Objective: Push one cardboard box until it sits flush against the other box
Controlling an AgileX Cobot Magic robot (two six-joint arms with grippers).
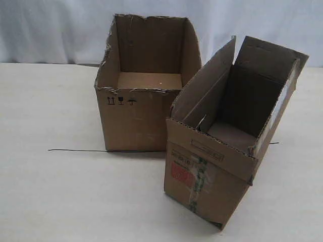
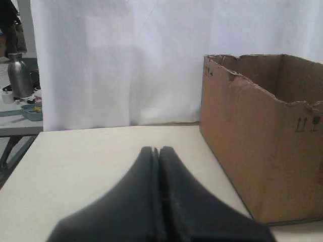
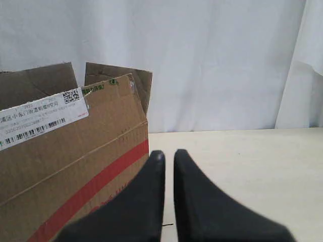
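We are seeing cardboard box (image 1: 212, 171) standing on table (image 1: 60, 196), right of other box (image 1: 133, 118) and nearer camera in exterior view, turned askew, flaps up, red label (image 1: 180, 174) and green-printed tape (image 1: 199, 184) facing front. Boxes are sitting just beside each other; contact unclear. Only right wrist view is showing white barcode sticker (image 3: 43, 118) and red stripe (image 3: 91, 189). Thin dark wire (image 1: 75, 150) is lying on table. Left gripper (image 2: 159, 149) jaws are pressing together; right gripper (image 3: 169, 154) jaws are standing barely apart, gripping nothing.
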